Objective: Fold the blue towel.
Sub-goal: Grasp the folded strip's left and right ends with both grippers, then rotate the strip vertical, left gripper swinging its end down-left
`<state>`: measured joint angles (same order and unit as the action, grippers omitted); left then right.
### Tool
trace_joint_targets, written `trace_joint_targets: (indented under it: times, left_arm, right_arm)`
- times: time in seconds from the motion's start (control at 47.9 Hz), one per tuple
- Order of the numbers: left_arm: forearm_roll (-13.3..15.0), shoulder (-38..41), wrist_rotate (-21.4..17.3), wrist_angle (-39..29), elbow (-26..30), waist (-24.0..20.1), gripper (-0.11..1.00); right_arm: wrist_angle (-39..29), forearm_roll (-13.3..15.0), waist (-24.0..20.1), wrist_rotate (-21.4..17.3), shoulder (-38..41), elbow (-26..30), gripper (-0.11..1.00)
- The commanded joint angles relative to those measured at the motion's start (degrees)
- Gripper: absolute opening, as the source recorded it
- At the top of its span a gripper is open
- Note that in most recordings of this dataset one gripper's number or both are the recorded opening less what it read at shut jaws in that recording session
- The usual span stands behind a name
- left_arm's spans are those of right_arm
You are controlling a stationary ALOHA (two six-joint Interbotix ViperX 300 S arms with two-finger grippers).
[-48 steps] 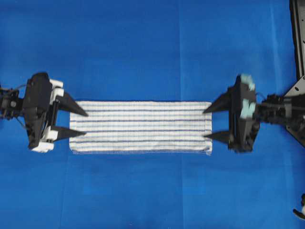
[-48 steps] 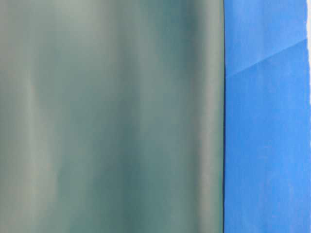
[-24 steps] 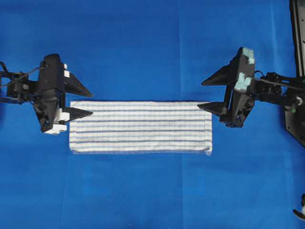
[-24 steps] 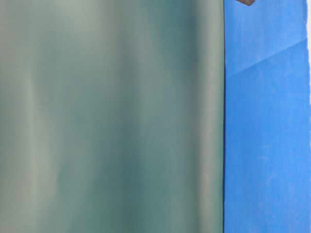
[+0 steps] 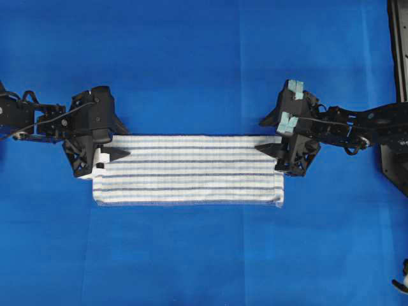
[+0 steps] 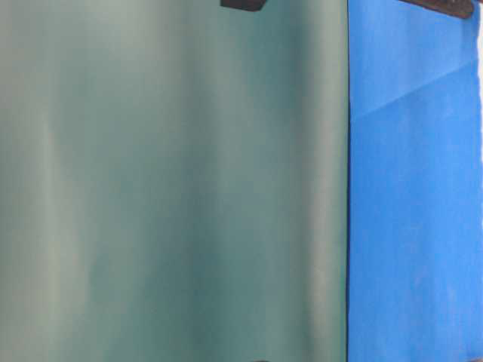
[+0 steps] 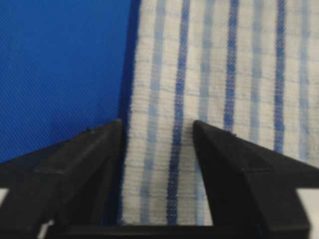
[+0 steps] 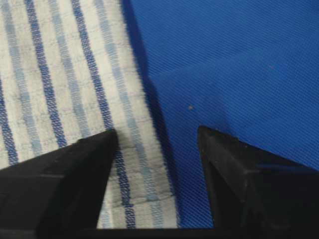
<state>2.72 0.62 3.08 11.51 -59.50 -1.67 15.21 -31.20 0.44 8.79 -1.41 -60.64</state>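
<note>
The blue towel [image 5: 189, 170], white with thin blue stripes, lies flat as a long folded strip on the blue table cover [image 5: 191, 64]. My left gripper [image 5: 126, 142] is at its far left corner and is open. In the left wrist view one finger [image 7: 89, 159] is over the cover, the other [image 7: 234, 169] over the towel [image 7: 219, 74], with the towel's long edge between them. My right gripper [image 5: 259, 136] stands open at the far right corner. Its fingers straddle the towel's [image 8: 60, 74] edge the same way, one fingertip [image 8: 94, 154] over the cloth.
A black metal frame [image 5: 398, 51] runs down the right edge, and a small black and white part [image 5: 401, 284] sits at the lower right. The table-level view is filled by a blurred grey-green surface [image 6: 173, 188] beside a strip of blue cover [image 6: 411, 211].
Both grippers moved from the towel's short ends toward its far long edge and inward over the far corners. Both pairs of jaws have narrowed, the right more than the left.
</note>
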Motion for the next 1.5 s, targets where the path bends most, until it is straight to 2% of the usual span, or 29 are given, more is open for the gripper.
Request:
trace_joint_targets:
  times: [0.0, 0.063, 0.23, 0.334, 0.522, 0.647, 0.793, 0.981, 1.127, 1.357, 1.482]
  left_arm:
    - [0.3, 0.4, 0.4, -0.4, 0.7, 0.0, 0.48]
    - [0.3, 0.6, 0.4, -0.7, 0.7, 0.0, 0.40]
    - [0.3, 0.6, 0.4, -0.9, 1.0, 0.3, 0.05]
    - [0.3, 0.5, 0.3, -1.0, 1.1, 0.4, 0.03]
    - [0.3, -1.7, 0.2, -4.4, 2.3, 0.3, 0.03]
    - [0.3, -5.8, 0.3, -10.8, 4.7, 0.5, 0.03]
    - [0.2, -10.8, 0.2, -17.4, 7.2, 1.1, 0.03]
    - [0.3, -14.2, 0.4, -19.2, 7.9, 2.3, 0.03]
    - [0.3, -14.0, 2.5, -18.5, 8.3, 2.9, 0.03]
    - [0.3, -12.0, 9.8, -14.0, 10.7, 5.5, 0.03]
    - [0.3, -10.4, 11.5, -13.0, 13.2, 7.2, 0.03]
  right_arm:
    - [0.4, 0.0, -0.8, -0.2, -0.3, 0.7, 0.66]
    - [0.4, 0.0, -1.2, -0.2, -0.3, 0.7, 0.58]
    - [0.3, 0.0, -1.8, -0.2, -0.3, 0.7, 0.18]
    - [0.4, 0.1, -1.9, -0.1, -0.3, 0.7, 0.02]
    - [0.3, 0.0, -1.8, -0.2, -2.5, 0.4, 0.02]
    - [-0.5, 0.1, -1.6, -0.1, -7.3, 0.2, 0.02]
    - [-4.5, 0.1, -0.9, 0.0, -12.9, 0.3, 0.02]
    - [-9.4, 0.1, -0.6, 0.0, -17.6, 0.5, 0.02]
    - [-9.4, 0.2, 0.2, 0.0, -17.4, 0.9, 0.02]
    - [-8.4, 1.5, 8.0, 1.2, -15.6, 3.8, 0.02]
    - [-8.6, 2.5, 13.4, 3.4, -13.6, 6.8, 0.02]
